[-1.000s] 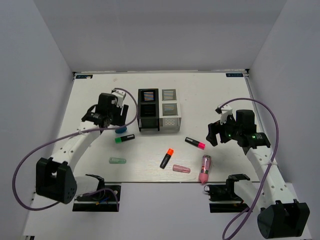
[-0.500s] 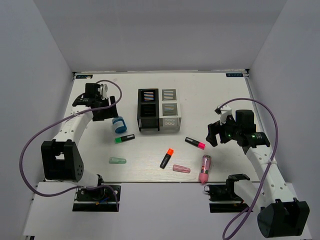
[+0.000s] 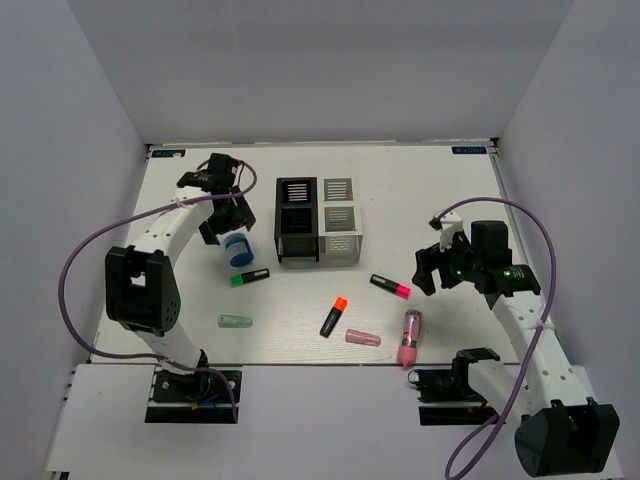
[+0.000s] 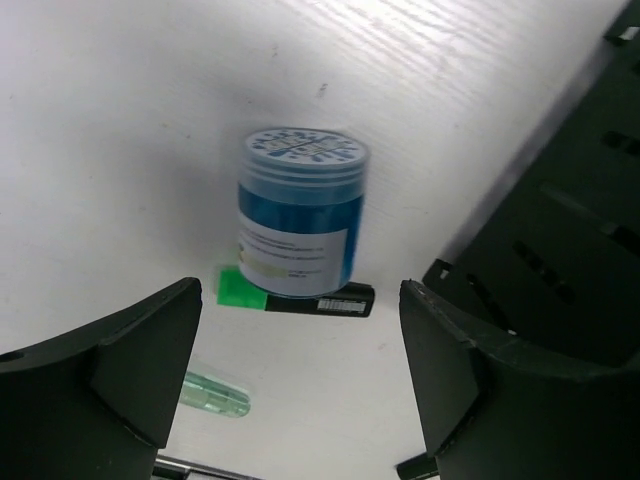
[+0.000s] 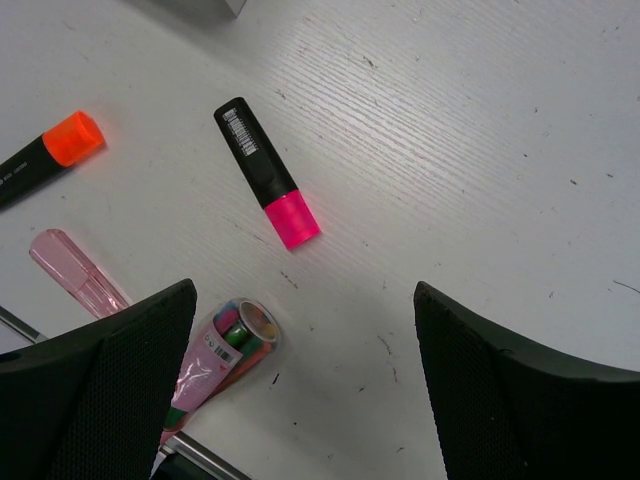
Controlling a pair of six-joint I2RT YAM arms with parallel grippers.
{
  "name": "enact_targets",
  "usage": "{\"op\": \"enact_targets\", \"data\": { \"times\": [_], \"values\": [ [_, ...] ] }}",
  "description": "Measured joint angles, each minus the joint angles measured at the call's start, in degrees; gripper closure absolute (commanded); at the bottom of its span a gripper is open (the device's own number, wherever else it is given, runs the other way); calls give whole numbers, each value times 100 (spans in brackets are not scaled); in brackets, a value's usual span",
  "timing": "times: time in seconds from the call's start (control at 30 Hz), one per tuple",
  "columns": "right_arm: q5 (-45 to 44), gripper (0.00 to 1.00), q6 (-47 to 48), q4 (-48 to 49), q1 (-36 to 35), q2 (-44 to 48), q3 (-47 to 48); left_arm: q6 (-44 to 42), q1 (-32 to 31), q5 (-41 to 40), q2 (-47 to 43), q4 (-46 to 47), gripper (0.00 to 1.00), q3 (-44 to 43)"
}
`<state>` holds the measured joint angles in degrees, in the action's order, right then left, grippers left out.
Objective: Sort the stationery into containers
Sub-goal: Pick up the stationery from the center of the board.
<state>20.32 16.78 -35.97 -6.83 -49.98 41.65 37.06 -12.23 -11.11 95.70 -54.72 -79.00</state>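
The left jaws hang wide apart and empty over the short blue lidded jar with a white label and a patterned round end (image 4: 300,215), which seems to stand on end on the bench just left of the black slotted organiser box (image 3: 296,222), itself touching the white-grey slotted box (image 3: 340,220). The step in hand looks like the pick of this jar. To do it well, I would centre the jaws so the gaps either side match, come down until the pads meet the curved wall below the top rim, and close gently, since smooth round plastic may squirt out or topple. The black highlighter with a green cap (image 4: 295,297) lies just beside the jar's foot, so the near finger should land clear of it. The black box wall is near on the other side and leaves that finger less room. The right jaws are also fully spread with nothing in them, above the black highlighter with a pink cap (image 5: 267,172). The orange-capped black highlighter (image 3: 333,316), the pink capsule-shaped piece (image 3: 362,338), the fat pink-clear tube (image 3: 409,338) and the pale green capsule (image 3: 235,321) lie loose, none yet in a box. The bench (image 3: 420,190) is white with fine wood grain and small dark specks. Plain pale grey walls close it in on three sides.
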Motion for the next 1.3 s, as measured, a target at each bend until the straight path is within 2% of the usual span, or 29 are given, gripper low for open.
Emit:
{"op": "enact_targets", "data": {
  "times": [0.27,0.57,1.13,1.3],
  "values": [
    [0,10,24,-9,0,0,0,203,201,0,756,-507,8,-468],
    [-4,10,26,-11,0,0,0,140,459,592,1749,-879,8,-1305],
    [-90,10,37,-9,0,-4,0,-136,684,1172,2205,-1093,8,-1283],
    [-109,10,37,-9,0,-13,0,-170,682,1222,2409,-1075,12,-1281]
  ]
}}
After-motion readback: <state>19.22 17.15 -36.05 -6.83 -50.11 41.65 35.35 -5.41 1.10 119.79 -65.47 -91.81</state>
